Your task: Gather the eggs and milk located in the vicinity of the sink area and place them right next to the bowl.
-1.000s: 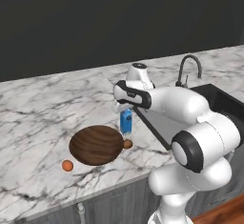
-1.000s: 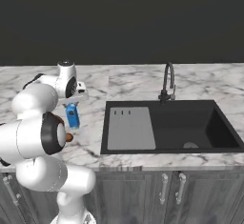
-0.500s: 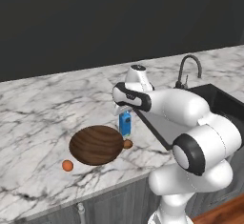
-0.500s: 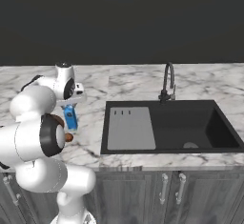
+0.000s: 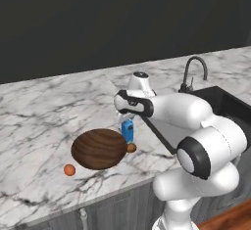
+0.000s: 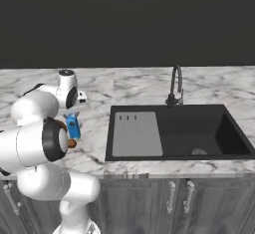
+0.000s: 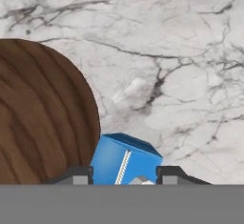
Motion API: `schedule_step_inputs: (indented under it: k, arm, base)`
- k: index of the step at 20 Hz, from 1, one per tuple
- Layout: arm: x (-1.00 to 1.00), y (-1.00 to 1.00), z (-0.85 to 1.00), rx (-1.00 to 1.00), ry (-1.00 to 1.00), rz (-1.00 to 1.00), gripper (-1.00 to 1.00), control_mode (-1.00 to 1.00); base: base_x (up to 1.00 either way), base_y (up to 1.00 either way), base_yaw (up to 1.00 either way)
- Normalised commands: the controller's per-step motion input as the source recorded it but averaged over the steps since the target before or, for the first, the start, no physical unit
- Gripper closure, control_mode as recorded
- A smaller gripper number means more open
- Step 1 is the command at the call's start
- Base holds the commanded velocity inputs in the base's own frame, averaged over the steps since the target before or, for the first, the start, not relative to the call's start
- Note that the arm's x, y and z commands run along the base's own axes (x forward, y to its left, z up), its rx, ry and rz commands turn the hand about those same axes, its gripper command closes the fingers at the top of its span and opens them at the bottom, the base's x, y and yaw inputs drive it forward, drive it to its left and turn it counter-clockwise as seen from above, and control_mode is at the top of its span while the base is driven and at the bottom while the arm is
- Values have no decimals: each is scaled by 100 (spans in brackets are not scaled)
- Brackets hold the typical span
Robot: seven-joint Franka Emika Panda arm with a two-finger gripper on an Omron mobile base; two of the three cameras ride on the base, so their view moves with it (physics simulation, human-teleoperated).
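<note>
claw (image 7: 124,173) gripping one milk (image 7: 123,159), two eggs (image 5: 69,170), one bowl (image 5: 99,149)

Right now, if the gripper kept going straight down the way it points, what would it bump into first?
The gripper is shut on the milk, so probably the marble counter under the carton, beside the bowl.

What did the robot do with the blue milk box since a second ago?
The gripper has carried the milk a little lower, toward the counter, right beside the bowl. It stays shut on the carton; nothing was let go. The bowl, both eggs and the sink stayed where they were.
</note>
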Motion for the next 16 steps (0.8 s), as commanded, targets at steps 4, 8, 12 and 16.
schedule_step_inputs:
  k: [4, 8, 12, 16]
  arm:
    - [10, 0, -6, 0, 0, 0, 100, -100]
    - [24, 0, 0, 0, 0, 0, 100, -100]
    - [7, 1, -6, 0, 0, 0, 100, -100]
    - [0, 4, -12, 0, 0, 0, 100, -100]
  base:
    - [0, 0, 0]
    - [0, 0, 0]
    - [0, 0, 0]
    - [0, 0, 0]
